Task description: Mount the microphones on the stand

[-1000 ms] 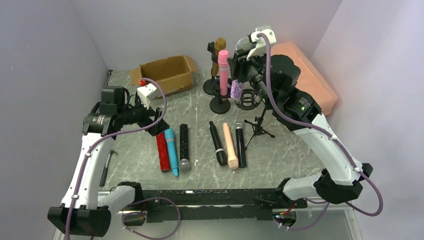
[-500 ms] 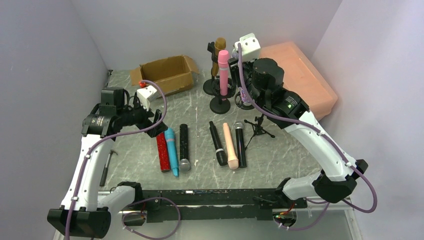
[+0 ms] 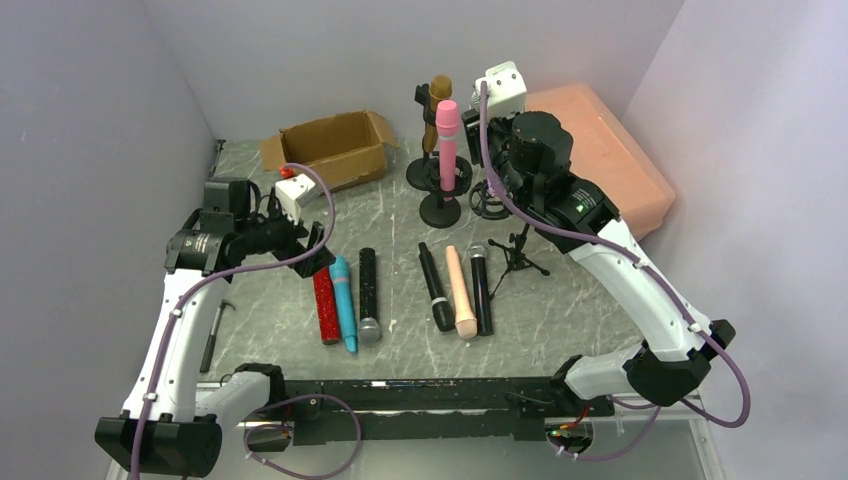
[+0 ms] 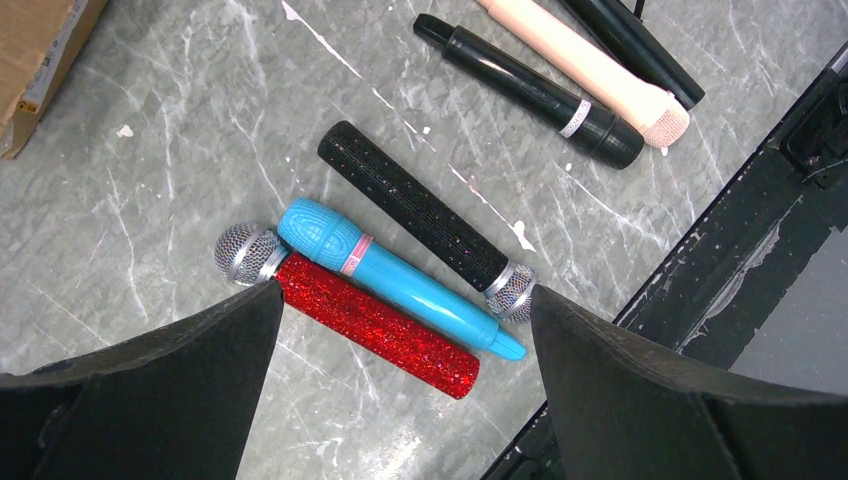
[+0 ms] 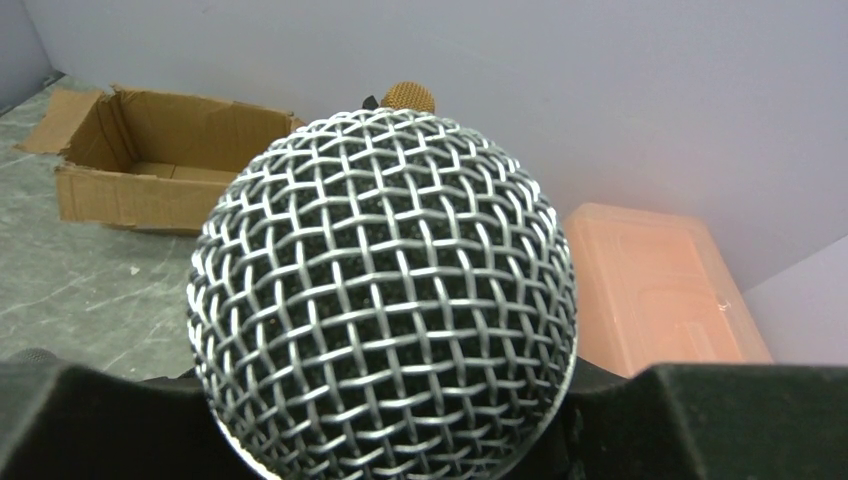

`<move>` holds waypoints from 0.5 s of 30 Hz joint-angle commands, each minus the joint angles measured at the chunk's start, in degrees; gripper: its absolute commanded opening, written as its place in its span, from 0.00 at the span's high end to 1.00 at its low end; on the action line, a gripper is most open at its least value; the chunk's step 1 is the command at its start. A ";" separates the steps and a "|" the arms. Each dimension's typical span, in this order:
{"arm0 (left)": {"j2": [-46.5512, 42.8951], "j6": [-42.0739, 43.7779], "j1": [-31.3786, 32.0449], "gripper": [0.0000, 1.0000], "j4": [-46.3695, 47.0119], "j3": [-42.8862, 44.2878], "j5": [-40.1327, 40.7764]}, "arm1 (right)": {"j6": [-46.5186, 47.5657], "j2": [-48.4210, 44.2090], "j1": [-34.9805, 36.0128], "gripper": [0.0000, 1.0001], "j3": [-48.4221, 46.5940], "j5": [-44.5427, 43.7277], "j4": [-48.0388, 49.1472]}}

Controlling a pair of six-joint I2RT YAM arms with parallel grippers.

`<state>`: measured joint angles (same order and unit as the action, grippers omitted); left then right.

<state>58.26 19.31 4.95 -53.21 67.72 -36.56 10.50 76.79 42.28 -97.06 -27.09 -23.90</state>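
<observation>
My right gripper (image 3: 492,175) is shut on a microphone whose silver mesh head (image 5: 385,290) fills the right wrist view. It hangs over the ring of the tripod stand (image 3: 518,255), and the wrist hides the mic's body. A pink microphone (image 3: 447,140) and a gold one (image 3: 438,100) stand upright in round-based stands. The red glitter (image 4: 375,325), blue (image 4: 400,280) and black glitter (image 4: 420,210) microphones lie side by side under my open left gripper (image 4: 405,300). A black (image 3: 436,287), a peach (image 3: 461,292) and another black microphone (image 3: 481,290) lie to their right.
An open cardboard box (image 3: 335,148) sits at the back left. A salmon lidded box (image 3: 605,150) sits at the back right. A thin dark tool (image 3: 212,335) lies by the left arm. A black rail (image 3: 420,395) runs along the near edge.
My right arm has lowered and tilted the held microphone down over the tripod stand; its head and purple glitter body are now mostly hidden behind the wrist. The left arm has barely moved.
</observation>
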 commanded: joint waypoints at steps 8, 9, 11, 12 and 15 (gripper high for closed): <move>-1.44 1.32 0.09 0.01 0.07 -0.35 -0.53 | -0.35 0.35 -1.04 0.97 0.25 2.15 4.31; -1.48 1.34 0.08 0.01 0.02 -0.35 -0.53 | -0.27 0.44 -1.10 0.97 0.28 2.32 4.49; -1.44 1.42 0.07 0.01 -0.04 -0.47 -0.54 | -0.09 0.77 -1.23 0.97 0.13 2.92 4.73; -1.52 1.42 0.07 0.01 -0.05 -0.55 -0.53 | -0.05 1.07 -1.24 0.97 -0.13 3.14 4.67; -1.65 1.53 0.06 0.00 0.09 -0.67 -0.28 | 0.21 2.02 -1.32 0.98 -0.82 3.93 4.53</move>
<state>57.82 20.14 4.95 -53.32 67.61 -36.58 10.46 77.82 41.39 -96.79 -24.84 -22.76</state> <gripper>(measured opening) 0.994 0.462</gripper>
